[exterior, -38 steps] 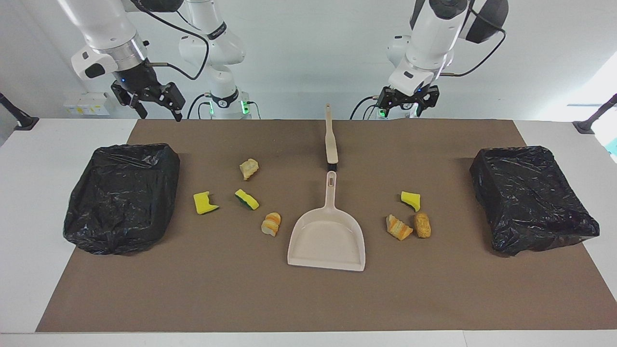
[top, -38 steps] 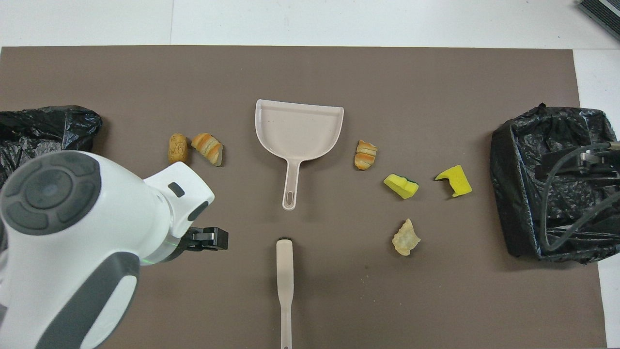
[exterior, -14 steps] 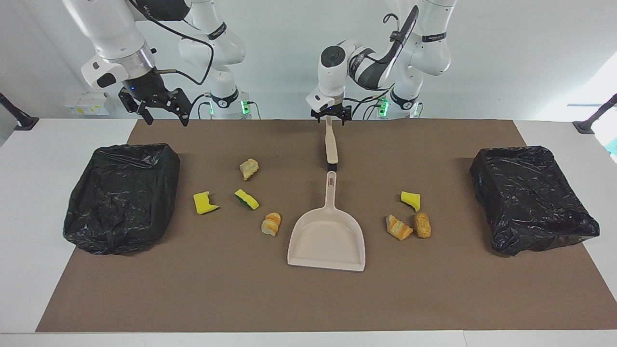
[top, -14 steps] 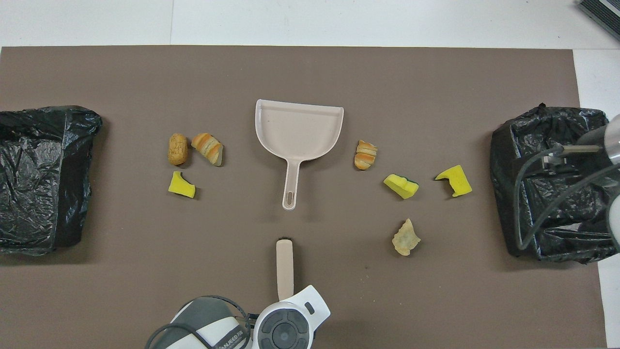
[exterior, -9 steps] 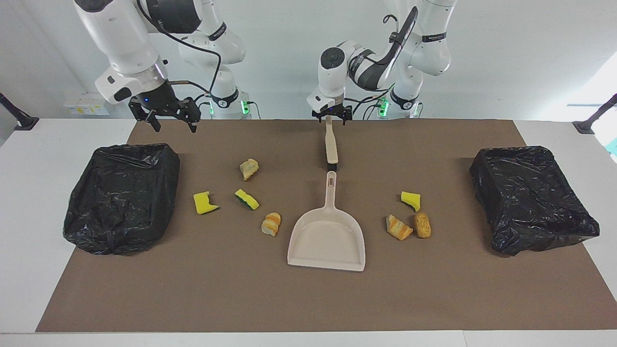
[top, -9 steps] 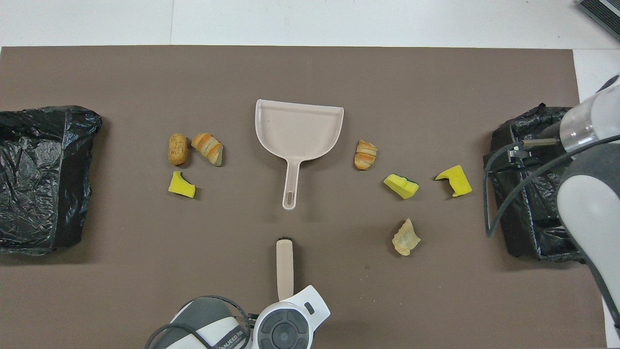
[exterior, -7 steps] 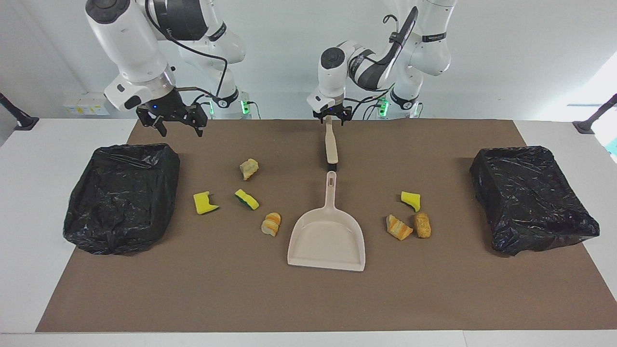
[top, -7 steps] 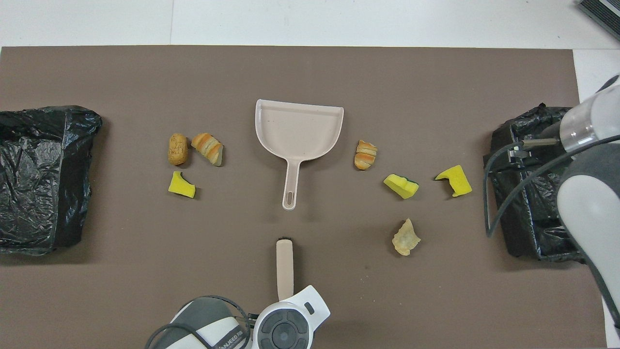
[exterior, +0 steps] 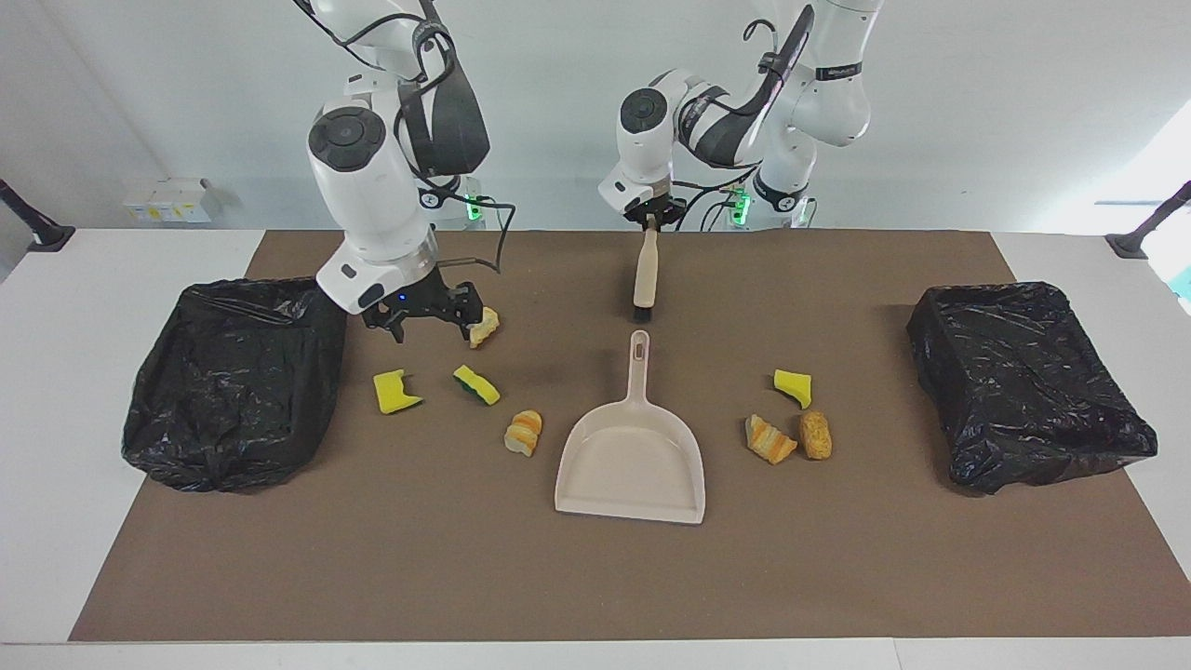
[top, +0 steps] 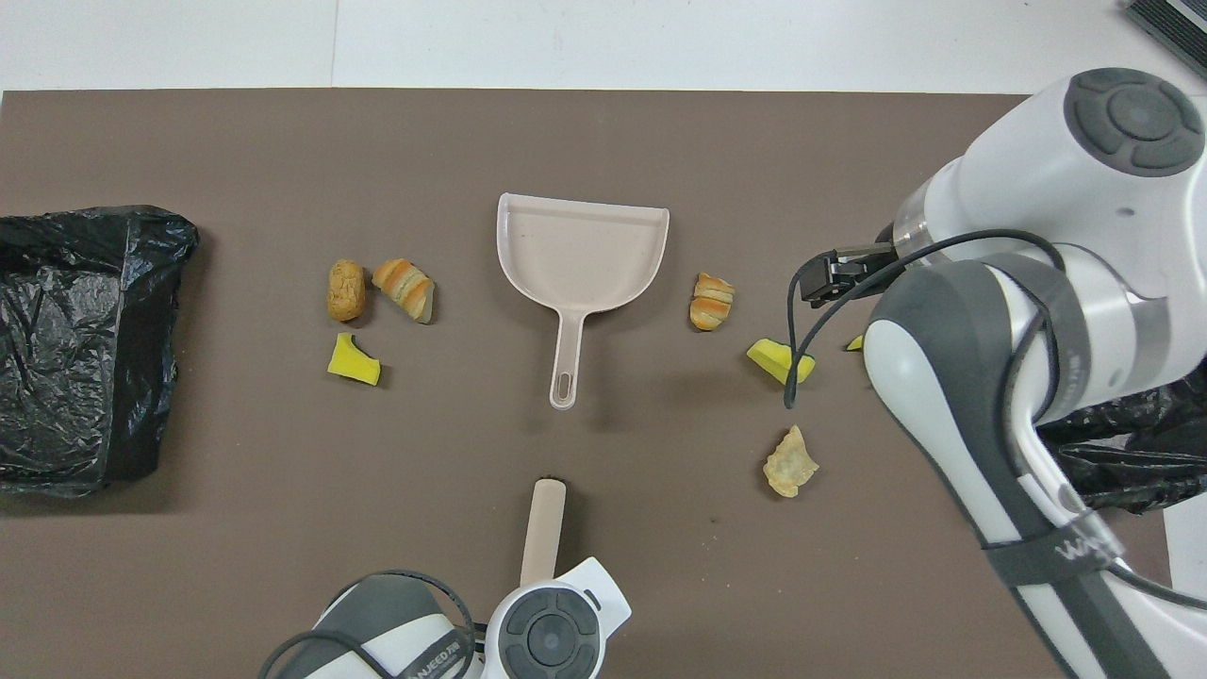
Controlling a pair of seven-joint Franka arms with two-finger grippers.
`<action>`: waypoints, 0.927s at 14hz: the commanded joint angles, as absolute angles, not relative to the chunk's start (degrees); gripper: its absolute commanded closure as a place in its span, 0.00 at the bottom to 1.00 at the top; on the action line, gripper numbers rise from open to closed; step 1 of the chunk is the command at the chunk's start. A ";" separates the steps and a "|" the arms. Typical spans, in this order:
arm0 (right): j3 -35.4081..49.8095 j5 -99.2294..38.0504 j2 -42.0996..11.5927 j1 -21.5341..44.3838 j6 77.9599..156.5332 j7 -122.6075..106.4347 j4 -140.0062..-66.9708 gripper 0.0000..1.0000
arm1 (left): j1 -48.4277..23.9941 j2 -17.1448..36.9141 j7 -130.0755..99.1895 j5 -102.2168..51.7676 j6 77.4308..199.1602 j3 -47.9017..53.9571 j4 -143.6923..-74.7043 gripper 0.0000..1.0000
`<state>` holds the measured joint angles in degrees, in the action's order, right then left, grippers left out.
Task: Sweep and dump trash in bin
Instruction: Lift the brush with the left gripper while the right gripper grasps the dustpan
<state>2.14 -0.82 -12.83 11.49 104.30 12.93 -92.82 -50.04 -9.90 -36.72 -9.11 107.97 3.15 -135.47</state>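
Seven scraps of trash [exterior: 482,385] are spread on the bench mat [exterior: 595,577] around the dustpan [exterior: 631,470]; none is swept in, and both black-lined bins [exterior: 233,381] are unfilled. The brush [exterior: 643,274] is clamped at its handle by the left hand [exterior: 650,221], bristles barely off the mat. The right hand [exterior: 426,321] hangs open over the scraps near one bin. Overhead, two yellow scraps are partly covered by the right arm.

White table [exterior: 56,372], brown mat [exterior: 595,577], pale wall [exterior: 1023,93]
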 commanded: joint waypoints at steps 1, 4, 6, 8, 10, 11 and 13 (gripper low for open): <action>2.11 -2.89 -14.41 11.78 106.34 14.94 -91.49 0.00 | -45.10 -13.00 -35.17 -9.06 101.45 2.99 -132.99 1.00; 2.11 -4.39 -14.50 13.44 107.05 17.31 -91.58 0.00 | -36.86 -16.34 -28.07 -5.38 93.37 2.99 -128.95 1.00; 2.11 -3.26 -15.38 15.54 107.23 20.02 -91.58 0.00 | -30.80 -16.26 -19.90 -2.38 89.40 2.99 -125.70 1.00; 2.02 -2.55 -16.08 19.41 109.32 23.01 -91.49 0.00 | -24.55 -15.39 -14.00 -0.63 88.94 3.08 -123.85 1.00; 2.02 -1.41 -16.78 21.70 110.83 26.44 -91.49 0.00 | -20.06 -13.54 -7.25 3.50 91.13 2.99 -122.35 1.00; 2.02 -1.15 -17.48 23.10 111.09 28.89 -91.41 0.00 | -16.38 -11.80 -3.90 5.08 92.10 2.99 -120.86 1.00; 2.02 -1.05 -19.15 26.44 113.54 34.86 -91.32 0.00 | -10.57 -7.75 -1.67 5.36 95.69 2.99 -116.39 1.00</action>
<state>2.22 -2.38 -16.95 23.98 111.32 29.86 -92.42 -15.54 -12.89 -4.34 4.24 93.73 2.16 -122.00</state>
